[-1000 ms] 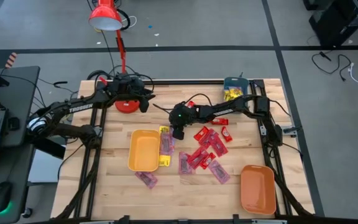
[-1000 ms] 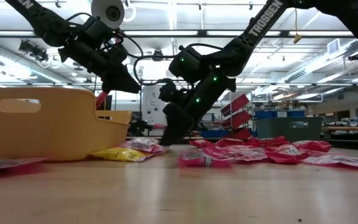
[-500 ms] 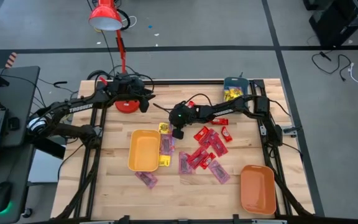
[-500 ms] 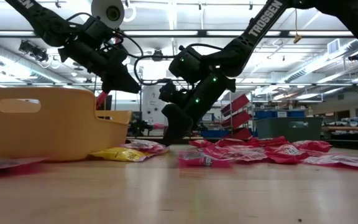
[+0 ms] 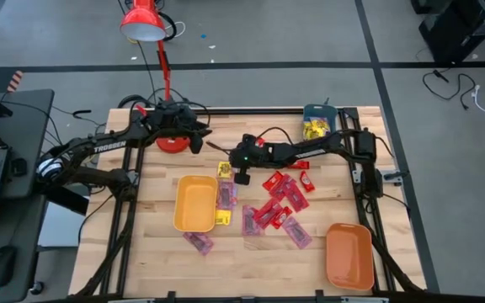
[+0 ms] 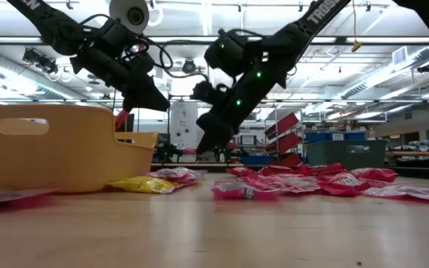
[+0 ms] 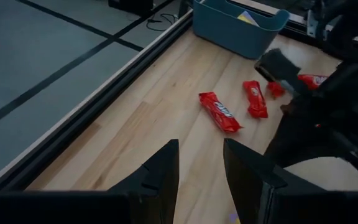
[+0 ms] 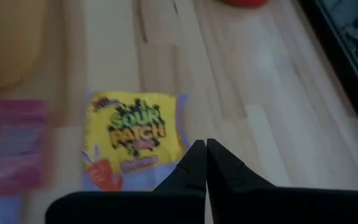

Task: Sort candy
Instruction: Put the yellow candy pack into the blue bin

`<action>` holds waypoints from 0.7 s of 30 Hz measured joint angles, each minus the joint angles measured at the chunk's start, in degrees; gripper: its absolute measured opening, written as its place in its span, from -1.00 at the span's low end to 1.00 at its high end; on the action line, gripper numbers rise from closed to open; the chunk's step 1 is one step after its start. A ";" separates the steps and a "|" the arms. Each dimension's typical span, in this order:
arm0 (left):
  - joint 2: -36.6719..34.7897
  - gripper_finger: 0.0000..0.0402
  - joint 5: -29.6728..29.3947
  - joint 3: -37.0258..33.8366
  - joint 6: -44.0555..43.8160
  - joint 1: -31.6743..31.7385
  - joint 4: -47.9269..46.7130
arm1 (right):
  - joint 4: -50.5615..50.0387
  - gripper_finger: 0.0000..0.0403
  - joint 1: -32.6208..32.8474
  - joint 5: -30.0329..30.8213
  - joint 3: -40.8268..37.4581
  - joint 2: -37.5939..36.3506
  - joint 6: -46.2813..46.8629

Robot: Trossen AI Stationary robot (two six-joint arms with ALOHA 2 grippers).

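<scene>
Right gripper (image 5: 241, 176): near the table's centre, just off the yellow tray's far right corner; in the low view (image 6: 205, 146) it hangs above the wood, clear of the sweets. Its fingers (image 8: 199, 163) are pressed together with nothing between them.
Yellow packet (image 8: 134, 146): flat on the table, printed face up, just beside the right gripper's tips; in the high view (image 5: 224, 169) it lies at about 9 o'clock from the gripper, not touching it.
Pinkish-purple packet (image 5: 226, 194): at about 7 o'clock from the right gripper, against the yellow tray's right wall.
Main candy pile (image 5: 278, 206): red and pinkish packets scattered from 3 to 5 o'clock of the right gripper, overlapping one another; seen as a low heap in the low view (image 6: 296, 183).
Loose red bars (image 7: 219, 112): lying on the wood near the table's far edge, at about 1 to 2 o'clock from the right gripper.
Lone pink packet (image 5: 198, 242): at 6 o'clock of the yellow tray, well apart from both grippers.
Yellow tray (image 5: 180, 220): left of centre, at about 7 o'clock from the right gripper.
Orange tray (image 5: 333, 268): near right corner, well apart from the pile.
Teal bin (image 5: 311, 112): far edge, yellow packets inside.
Left gripper (image 5: 197, 143): raised over the far left of the table beside the red lamp base (image 5: 168, 144), at about 10 o'clock from the right gripper; fingers (image 7: 157, 177) spread apart, holding nothing.
</scene>
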 joint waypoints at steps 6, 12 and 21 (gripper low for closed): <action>0.00 -0.36 0.00 0.00 -0.02 -1.35 0.02 | -0.91 -0.99 -1.92 -10.28 0.08 -0.31 6.35; 0.00 -0.36 -0.01 0.00 0.04 -2.73 0.02 | -2.17 -0.73 -6.28 -20.72 0.06 -0.15 6.51; 0.00 -0.36 -0.02 0.00 0.98 -3.14 0.02 | -0.78 -0.16 -7.47 -20.29 0.08 -0.15 1.05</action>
